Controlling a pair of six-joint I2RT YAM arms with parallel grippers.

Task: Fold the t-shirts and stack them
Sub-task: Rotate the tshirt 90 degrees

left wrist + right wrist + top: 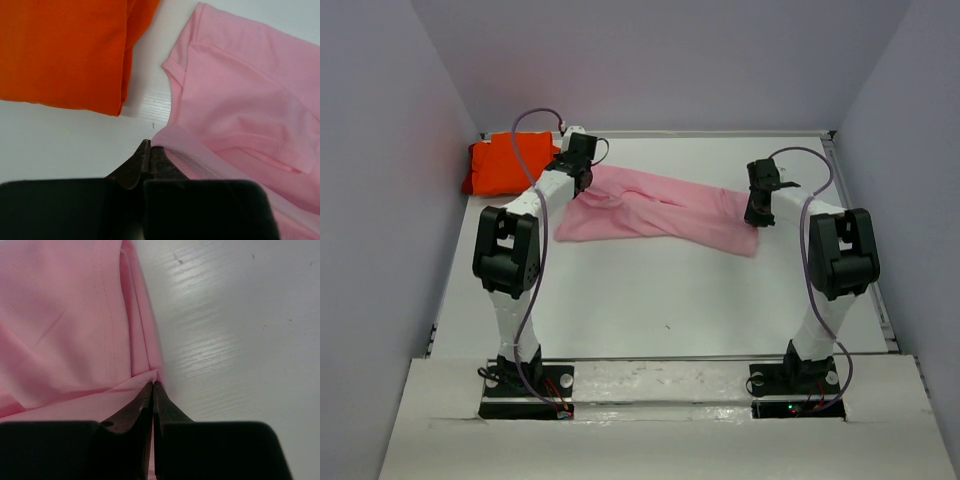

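Now we hold the pink t-shirt (660,210) on the counter (660,300), left end effector (149,150) and right end effector (153,387) each clamped on an edge; the orange t-shirt (505,168) lies beside.

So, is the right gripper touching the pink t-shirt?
Touching. The right wrist view shows the right gripper shut on the edge of the pink t-shirt, with the cloth puckering at its tips.

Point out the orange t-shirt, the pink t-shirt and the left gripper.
orange t-shirt (495,170): top view, middle of the folded cloth.
pink t-shirt (660,212): top view, centre of its body.
left gripper (149,148): left wrist view, between its closed fingertips.
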